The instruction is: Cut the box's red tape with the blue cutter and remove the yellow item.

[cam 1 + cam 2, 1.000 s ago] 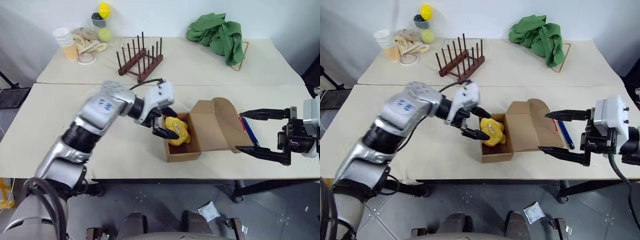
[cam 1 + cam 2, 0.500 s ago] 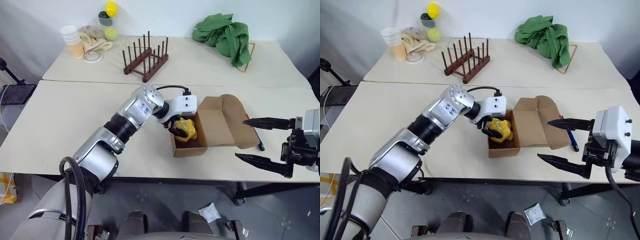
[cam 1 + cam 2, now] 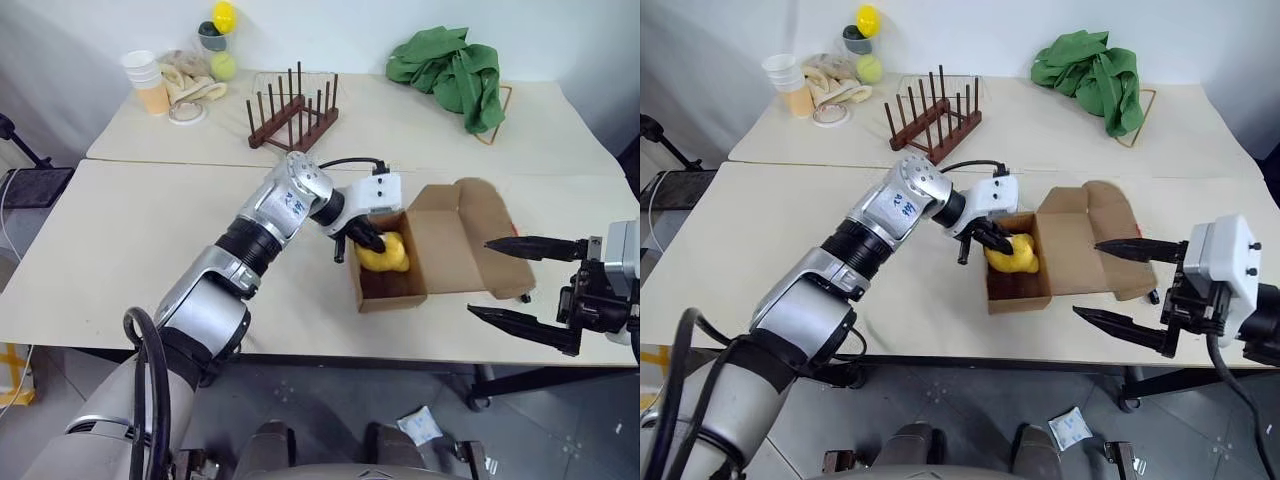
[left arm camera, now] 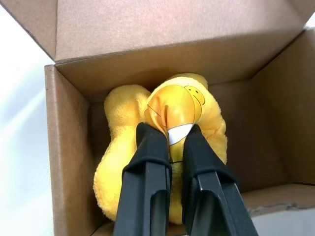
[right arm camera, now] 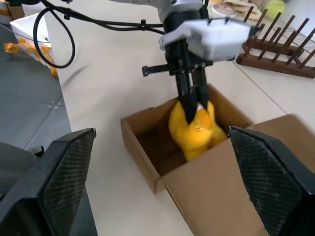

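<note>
The left tool (image 4: 168, 147) is down inside the open brown cardboard box (image 3: 470, 255) and its two black fingers are pinched on a fold of the soft, lumpy yellow plush item (image 4: 123, 162), which sits on the box floor against the back wall. The right tool (image 3: 515, 282) hangs off the near right corner of the surface (image 3: 120, 250), fingers spread wide and holding nothing, just beside the box's folded-out flap. Now the risk, as I read it: that pinch takes only a small bunch of fabric at the top of the toy, so a quick lift could let it slip and drop back in. The light box could also ride up with the toy or skid, since nothing pins it down.
</note>
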